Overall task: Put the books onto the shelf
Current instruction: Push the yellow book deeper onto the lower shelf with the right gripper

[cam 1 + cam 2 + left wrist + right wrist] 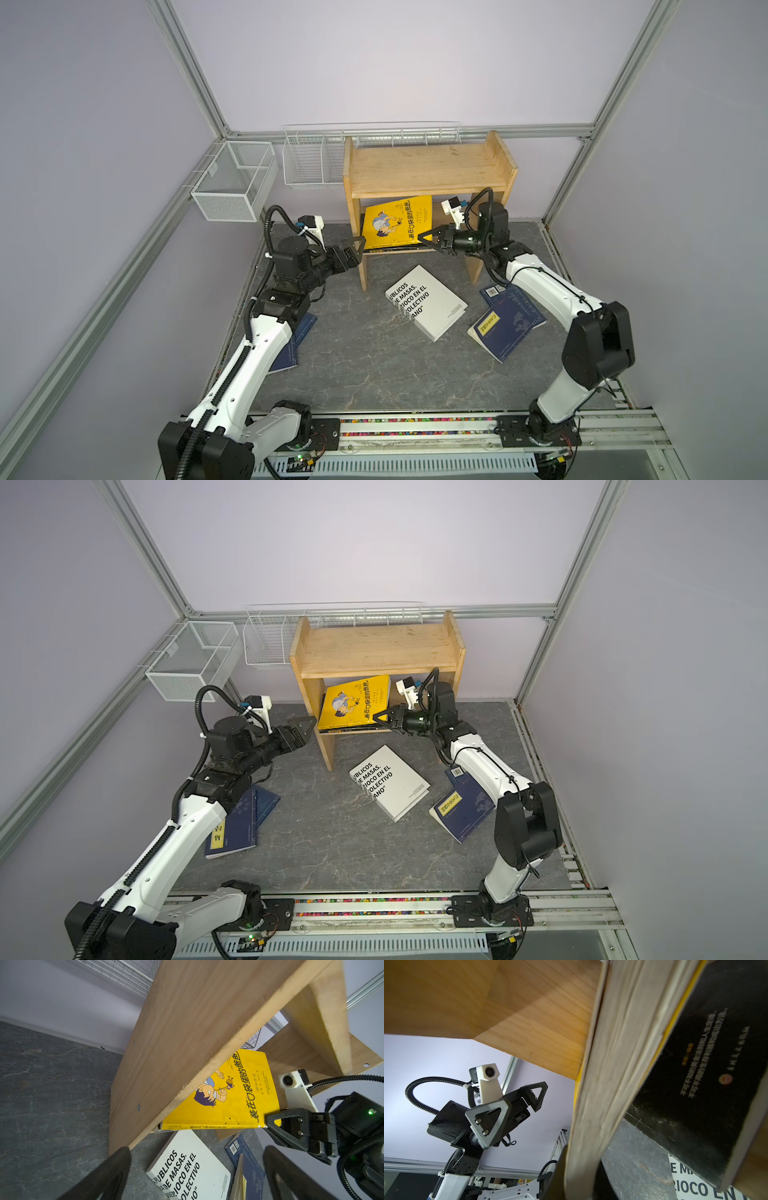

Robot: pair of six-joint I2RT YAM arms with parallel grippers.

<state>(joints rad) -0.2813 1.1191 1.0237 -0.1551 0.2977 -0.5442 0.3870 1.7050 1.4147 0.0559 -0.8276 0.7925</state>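
Yellow is the colour at the centre of the work: the yellow book (397,222) sits inside the lower tier of the shelf (428,166), tilted, with its spine low along the tier's front edge and its cover facing up and outward. Its spine edge appears to rest on the black book (708,1064), which lies flat on that same tier. The right gripper (427,243) reaches in from the shelf's right front and has its jaws clamped on the yellow book's near corner, front cover on one side and back cover on the other. That corner pinch looks chosen so the arm can steer the book without entering the cramped tier. Whether the book is being stood up or laid down I cannot tell. The left gripper (305,725) hovers just outside the shelf's left side panel, jaws wide apart and holding nothing, probably placed to steady the book or the shelf if either slips. On the table (365,365) in front of the shelf lies the white book (428,301), flat and untouched. The navy books (509,322) lie to the shelf's front right and a second navy stack (237,825) to its front left, so most of the task remains.
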